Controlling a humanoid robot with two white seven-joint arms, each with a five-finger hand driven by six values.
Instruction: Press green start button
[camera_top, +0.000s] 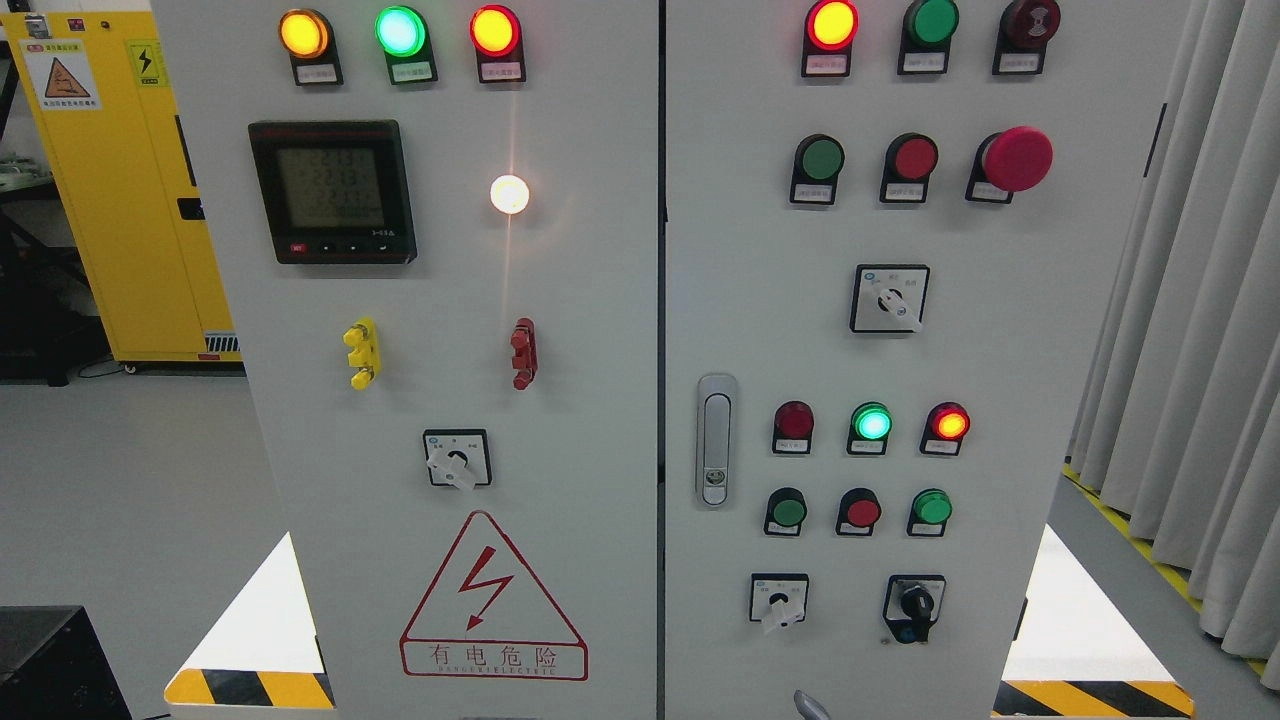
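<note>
Since three green buttons share this right door, I risk pressing the wrong one. Likely target: green start button (820, 158), round, flush, unlit, second row, left of the red mushroom stop (1017, 158); red button (914, 158) sits between them. Robot hand state: cannot tell, only a fingertip in view.

A: From where is the head camera looking?

B: It is facing the grey control cabinet (560, 300) nearly square-on and tilting slightly downward, from close range; the two door panels are filling most of the frame.

A: What is showing at the margins?

B: A yellow cabinet (120, 190) is showing at far left, curtains (1200, 330) at right. Only one view is supplied.
</note>
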